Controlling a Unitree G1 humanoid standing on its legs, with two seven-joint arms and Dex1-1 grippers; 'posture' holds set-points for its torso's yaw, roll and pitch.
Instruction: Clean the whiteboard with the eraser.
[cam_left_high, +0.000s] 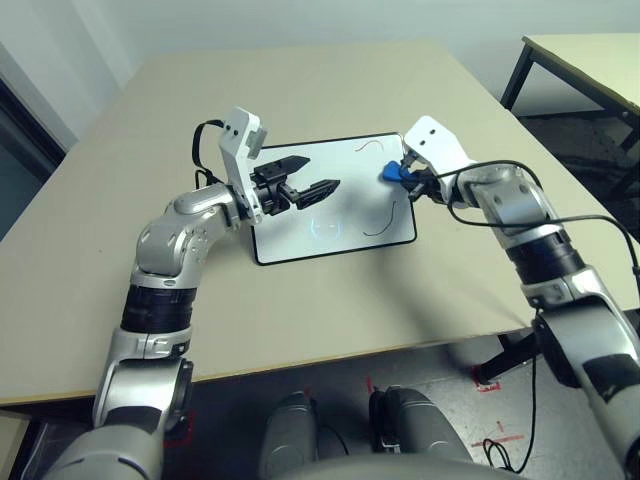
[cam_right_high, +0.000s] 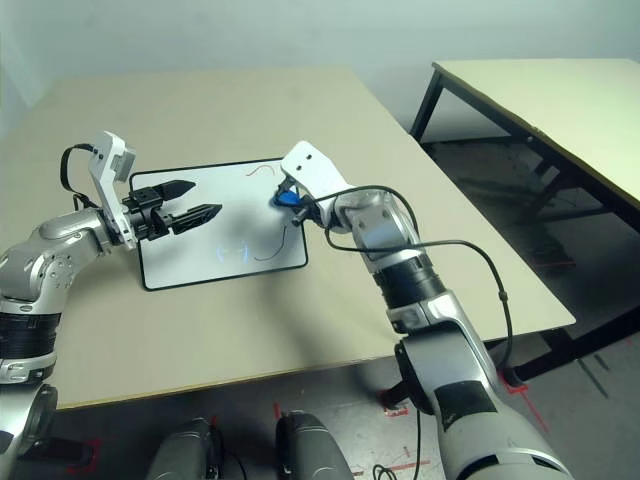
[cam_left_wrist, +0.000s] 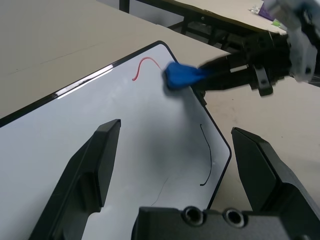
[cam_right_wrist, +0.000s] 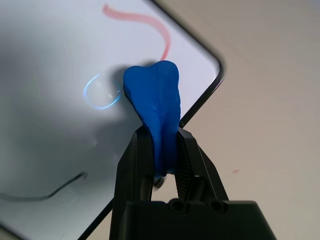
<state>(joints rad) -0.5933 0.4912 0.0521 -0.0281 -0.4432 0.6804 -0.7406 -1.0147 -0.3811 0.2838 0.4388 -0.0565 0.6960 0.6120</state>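
The whiteboard (cam_left_high: 335, 200) lies flat near the middle of the table (cam_left_high: 120, 140), pen lines facing up for wiping. The right gripper (cam_right_wrist: 161, 150) pinches the blue eraser (cam_right_wrist: 155, 100) tight between its fingers, its free end held clear above the board near the far right corner, just beside a red stroke (cam_right_wrist: 145, 25). The left gripper (cam_left_high: 300, 190) hovers over the board's left half, fingers spread wide and empty, probably ready to steady it.

A lab-like room: plain beige table (cam_left_high: 120, 300), second table (cam_right_high: 540, 90), red tape marks (cam_left_high: 487, 385) on grey floor.
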